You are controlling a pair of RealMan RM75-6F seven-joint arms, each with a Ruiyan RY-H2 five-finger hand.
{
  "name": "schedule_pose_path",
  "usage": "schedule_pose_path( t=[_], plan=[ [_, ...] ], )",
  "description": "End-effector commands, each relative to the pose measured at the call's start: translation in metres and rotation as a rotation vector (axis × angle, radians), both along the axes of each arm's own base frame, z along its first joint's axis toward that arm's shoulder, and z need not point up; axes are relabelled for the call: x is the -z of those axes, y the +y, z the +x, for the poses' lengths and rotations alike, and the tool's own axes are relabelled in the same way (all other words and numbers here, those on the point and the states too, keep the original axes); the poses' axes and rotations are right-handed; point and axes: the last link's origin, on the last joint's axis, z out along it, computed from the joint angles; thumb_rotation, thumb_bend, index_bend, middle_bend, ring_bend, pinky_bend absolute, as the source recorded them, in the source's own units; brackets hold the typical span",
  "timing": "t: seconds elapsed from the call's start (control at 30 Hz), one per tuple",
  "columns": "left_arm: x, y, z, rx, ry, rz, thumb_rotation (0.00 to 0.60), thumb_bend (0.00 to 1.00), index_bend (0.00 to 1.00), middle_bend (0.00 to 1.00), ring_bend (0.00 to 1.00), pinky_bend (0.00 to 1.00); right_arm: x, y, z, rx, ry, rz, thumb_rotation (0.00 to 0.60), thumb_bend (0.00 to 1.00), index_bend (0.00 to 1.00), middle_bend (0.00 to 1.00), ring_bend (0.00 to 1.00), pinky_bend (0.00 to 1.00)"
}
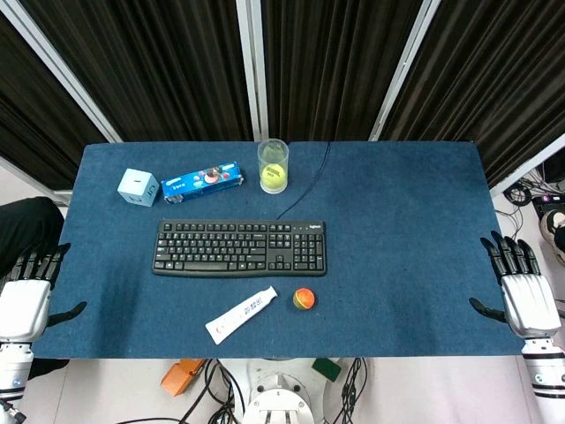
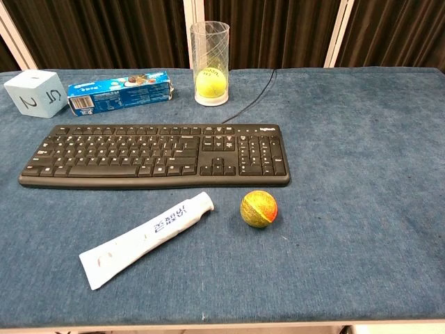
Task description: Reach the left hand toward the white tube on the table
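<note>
The white tube (image 1: 240,315) lies on the blue table near its front edge, just below the keyboard, cap end pointing right; in the chest view the white tube (image 2: 144,240) lies slantwise. My left hand (image 1: 26,299) hangs at the table's left edge, fingers spread, holding nothing, far left of the tube. My right hand (image 1: 523,294) sits at the right edge, fingers also spread and empty. Neither hand shows in the chest view.
A black keyboard (image 1: 239,247) lies mid-table with its cable running back. A small orange-green ball (image 1: 304,299) sits right of the tube. At the back stand a pale blue cube (image 1: 139,187), a blue box (image 1: 202,182) and a clear cup holding a tennis ball (image 1: 273,166).
</note>
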Motion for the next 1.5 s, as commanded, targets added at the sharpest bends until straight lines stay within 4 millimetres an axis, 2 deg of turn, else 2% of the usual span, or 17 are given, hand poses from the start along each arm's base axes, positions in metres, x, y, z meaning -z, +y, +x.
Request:
schedule_pose_path(
  t=[0.03, 0.17, 0.23, 0.27, 0.33, 0.4, 0.43, 0.47, 0.5, 0.57, 0.67, 0.8, 0.93, 1.07, 1.5],
  plan=[
    [0.003, 0.001, -0.001, -0.010, 0.000, -0.015, 0.600, 0.11, 0.06, 0.11, 0.01, 0.00, 0.000, 0.000, 0.000, 0.002, 0.000, 0.001, 0.600, 0.21, 0.00, 0.01, 0.00, 0.00],
    [0.003, 0.005, 0.001, -0.004, 0.006, -0.025, 0.600, 0.11, 0.06, 0.11, 0.02, 0.00, -0.003, -0.001, 0.001, -0.003, 0.002, -0.010, 0.600, 0.21, 0.00, 0.01, 0.00, 0.00],
    [0.002, 0.009, 0.004, 0.012, 0.009, -0.028, 0.600, 0.11, 0.06, 0.14, 0.05, 0.00, -0.005, 0.000, 0.002, -0.006, 0.002, -0.019, 0.600, 0.21, 0.00, 0.01, 0.00, 0.00],
    [0.002, 0.012, 0.006, 0.023, 0.012, -0.030, 0.600, 0.11, 0.06, 0.17, 0.09, 0.04, -0.006, 0.000, 0.002, -0.007, 0.002, -0.023, 0.600, 0.21, 0.00, 0.01, 0.00, 0.00],
    [0.004, 0.019, 0.012, 0.057, 0.022, -0.048, 0.600, 0.11, 0.07, 0.26, 0.19, 0.22, -0.009, 0.000, 0.003, -0.011, 0.002, -0.030, 0.600, 0.21, 0.00, 0.01, 0.00, 0.00],
    [0.009, 0.027, 0.018, 0.085, 0.023, -0.078, 0.600, 0.13, 0.10, 0.41, 0.37, 0.43, -0.011, 0.001, 0.004, -0.015, 0.004, -0.036, 0.600, 0.21, 0.00, 0.01, 0.00, 0.00],
    [0.013, 0.032, 0.021, 0.094, 0.019, -0.110, 0.600, 0.15, 0.11, 0.47, 0.43, 0.49, -0.012, 0.002, 0.004, -0.016, 0.005, -0.039, 0.600, 0.21, 0.00, 0.01, 0.00, 0.00],
    [0.017, 0.037, 0.023, 0.099, 0.013, -0.137, 0.600, 0.19, 0.13, 0.57, 0.54, 0.58, -0.013, 0.002, 0.004, -0.018, 0.005, -0.041, 0.600, 0.21, 0.00, 0.01, 0.00, 0.00],
    [0.021, 0.041, 0.025, 0.103, 0.006, -0.166, 0.600, 0.24, 0.15, 0.62, 0.60, 0.63, -0.013, 0.002, 0.005, -0.019, 0.005, -0.043, 0.600, 0.21, 0.00, 0.01, 0.00, 0.00],
    [0.033, 0.052, 0.028, 0.099, -0.008, -0.240, 0.600, 0.40, 0.19, 0.78, 0.76, 0.76, -0.014, 0.004, 0.005, -0.019, 0.003, -0.045, 0.600, 0.21, 0.00, 0.01, 0.00, 0.00],
    [0.051, 0.064, 0.030, 0.086, -0.009, -0.331, 0.600, 0.54, 0.20, 0.87, 0.87, 0.85, -0.014, 0.006, 0.005, -0.016, 0.001, -0.045, 0.600, 0.21, 0.00, 0.01, 0.00, 0.00],
    [0.074, 0.072, 0.031, 0.063, 0.006, -0.424, 0.600, 0.61, 0.20, 0.91, 0.91, 0.88, -0.014, 0.009, 0.003, -0.007, -0.001, -0.042, 0.600, 0.20, 0.00, 0.01, 0.00, 0.00],
    [0.093, 0.077, 0.030, 0.021, 0.009, -0.497, 0.600, 0.61, 0.20, 0.92, 0.92, 0.88, -0.014, 0.010, 0.003, -0.004, -0.002, -0.040, 0.600, 0.21, 0.00, 0.01, 0.00, 0.00],
    [0.103, 0.081, 0.027, -0.003, 0.001, -0.516, 0.600, 0.61, 0.20, 0.92, 0.92, 0.88, -0.013, 0.011, 0.004, -0.003, -0.001, -0.038, 0.600, 0.20, 0.00, 0.01, 0.00, 0.00],
    [0.105, 0.075, 0.019, -0.032, 0.004, -0.517, 0.600, 0.60, 0.20, 0.92, 0.92, 0.88, -0.012, 0.012, 0.004, 0.002, -0.002, -0.035, 0.600, 0.21, 0.00, 0.01, 0.00, 0.00]
  ],
)
